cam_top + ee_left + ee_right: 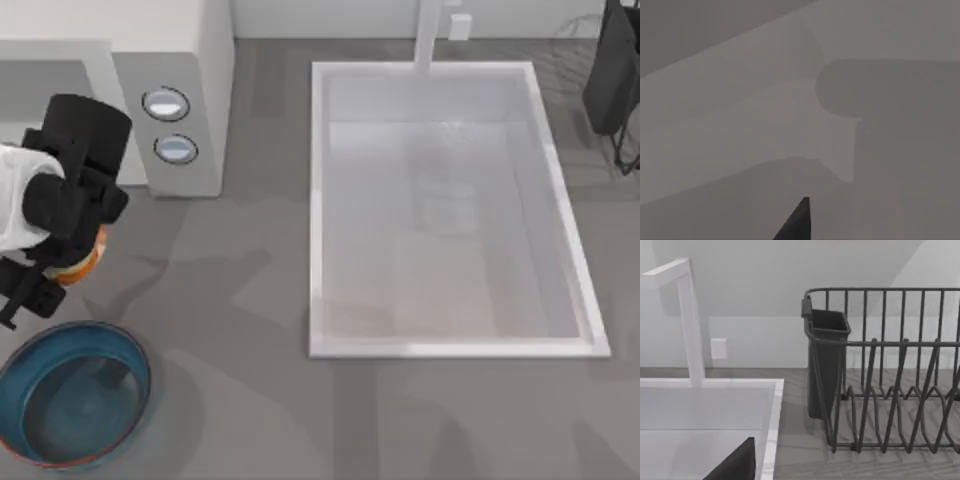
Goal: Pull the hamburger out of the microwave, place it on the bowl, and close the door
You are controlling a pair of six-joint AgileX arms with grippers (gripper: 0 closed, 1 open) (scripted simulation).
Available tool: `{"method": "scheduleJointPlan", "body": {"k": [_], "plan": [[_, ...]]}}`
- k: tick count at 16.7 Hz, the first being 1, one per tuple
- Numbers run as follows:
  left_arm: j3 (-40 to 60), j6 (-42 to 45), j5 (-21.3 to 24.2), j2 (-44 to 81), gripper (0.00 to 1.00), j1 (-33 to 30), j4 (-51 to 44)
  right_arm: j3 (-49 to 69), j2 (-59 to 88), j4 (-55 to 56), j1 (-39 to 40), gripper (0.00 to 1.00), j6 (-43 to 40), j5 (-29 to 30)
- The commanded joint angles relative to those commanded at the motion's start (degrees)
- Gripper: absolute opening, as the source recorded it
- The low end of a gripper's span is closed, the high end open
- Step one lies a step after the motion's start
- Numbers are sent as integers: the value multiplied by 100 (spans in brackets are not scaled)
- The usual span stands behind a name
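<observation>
Your left gripper [62, 262]: fingers hidden, grasp unknowable | orange-edged hamburger [85, 258] beneath it, outside boxy white microwave [170, 60] | round blue-teal bowl [72, 392] awaits; door unclosed

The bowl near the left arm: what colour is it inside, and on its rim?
Dark blue-teal inside, with a thin reddish-orange rim; the bowl shows best in the top view.

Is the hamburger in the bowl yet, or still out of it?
Out. An orange sliver of the hamburger peeks from under the left tool, above the counter beyond the bowl, which holds nothing.
</observation>
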Motion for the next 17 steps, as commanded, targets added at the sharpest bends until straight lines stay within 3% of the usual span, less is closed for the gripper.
{"method": "scheduleJointPlan", "body": {"k": [5,9,13,17], "plan": [[1094,-3750,-807,1003,0,-1185,-3107,0,0,0,0,100,0,0],[1728,-6270,-1208,1934,0,-1914,-5307,0,0,0,0,100,0,0],[2107,-7925,-1411,2705,0,-2381,-6892,0,0,0,0,100,0,0],[2262,-8638,-1478,3115,0,-2588,-7586,0,0,0,0,100,0,0]]}}
